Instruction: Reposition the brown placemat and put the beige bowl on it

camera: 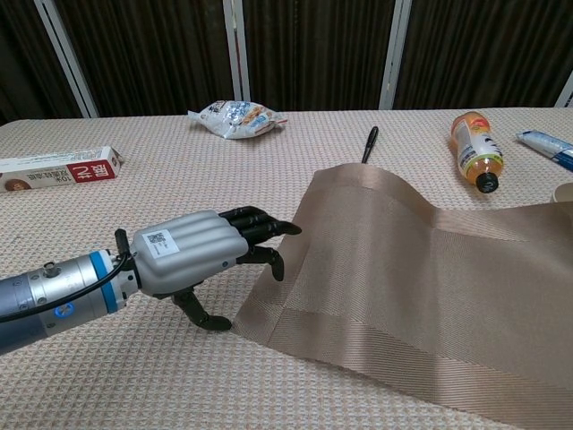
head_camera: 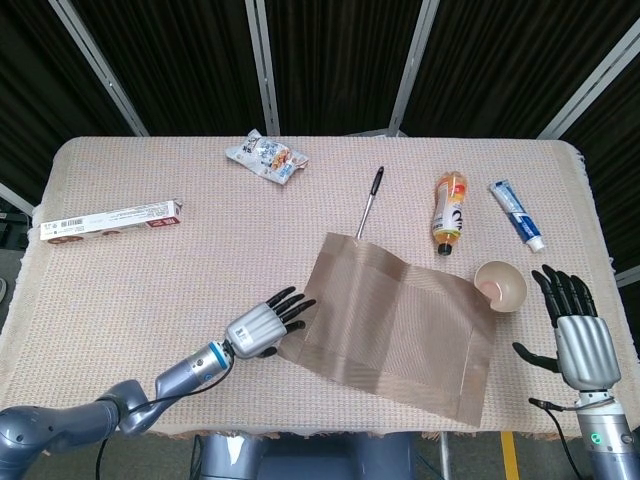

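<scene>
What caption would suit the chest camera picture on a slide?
Robot's left hand, fingers spread, reaches the near-left corner of the woven brown placemat on a beige tablecloth.

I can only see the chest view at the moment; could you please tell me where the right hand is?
Observer: The right hand is at the table's near right corner, past the right edge of the brown placemat, fingers spread and holding nothing.
Operator: Thank you. I see only a sliver of the beige bowl; where exactly is it?
Observer: The beige bowl sits at the placemat's far right corner, between the mat and the right hand, which is not touching it.
</scene>
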Robot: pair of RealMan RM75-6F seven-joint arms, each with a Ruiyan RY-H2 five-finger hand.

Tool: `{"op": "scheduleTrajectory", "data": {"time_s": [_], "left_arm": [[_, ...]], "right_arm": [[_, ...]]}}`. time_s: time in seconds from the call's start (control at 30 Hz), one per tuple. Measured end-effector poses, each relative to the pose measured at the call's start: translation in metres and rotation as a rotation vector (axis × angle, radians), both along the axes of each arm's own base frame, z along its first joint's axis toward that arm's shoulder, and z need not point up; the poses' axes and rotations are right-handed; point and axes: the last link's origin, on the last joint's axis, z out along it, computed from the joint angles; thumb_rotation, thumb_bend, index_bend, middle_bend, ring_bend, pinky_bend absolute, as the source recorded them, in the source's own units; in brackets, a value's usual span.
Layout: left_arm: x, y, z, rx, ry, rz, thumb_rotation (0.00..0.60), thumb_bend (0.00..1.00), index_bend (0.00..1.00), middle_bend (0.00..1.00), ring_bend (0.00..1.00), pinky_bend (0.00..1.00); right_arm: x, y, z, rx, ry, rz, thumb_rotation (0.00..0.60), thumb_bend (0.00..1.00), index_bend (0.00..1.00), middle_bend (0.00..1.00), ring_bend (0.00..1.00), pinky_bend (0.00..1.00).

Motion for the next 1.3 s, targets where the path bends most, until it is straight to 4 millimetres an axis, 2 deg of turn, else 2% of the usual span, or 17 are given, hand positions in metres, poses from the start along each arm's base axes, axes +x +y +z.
{"op": "scheduleTrajectory", "data": {"time_s": [0.13,0.53,0.77,1.07,1.3], "left_arm": [[0.000,0.001,0.000,0.000,0.001,0.006,0.600,0.13,0.30,0.00,0.00,0.00],[0.006,-0.003,-0.007,-0.011,-0.001,-0.005,0.600,0.31,0.31,0.00,0.00,0.00],[0.006,-0.004,-0.008,-0.017,0.003,-0.005,0.600,0.32,0.31,0.00,0.00,0.00],[0.008,-0.007,-0.012,-0.030,0.004,0.001,0.600,0.41,0.35,0.00,0.00,0.00],[0.008,-0.009,-0.017,-0.044,0.004,0.009,0.600,0.44,0.38,0.00,0.00,0.00]], "right_arm": [[0.000,0.000,0.000,-0.001,-0.002,0.001,0.600,0.00,0.00,0.00,0.00,0.00],[0.002,0.001,0.003,-0.007,-0.005,0.010,0.600,0.00,0.00,0.00,0.00,0.00],[0.002,0.001,0.004,-0.011,-0.010,0.011,0.600,0.00,0.00,0.00,0.00,0.00],[0.003,0.002,0.005,-0.012,-0.015,0.018,0.600,0.00,0.00,0.00,0.00,0.00],[0.004,0.002,0.006,-0.013,-0.021,0.027,0.600,0.00,0.00,0.00,0.00,0.00]]}}
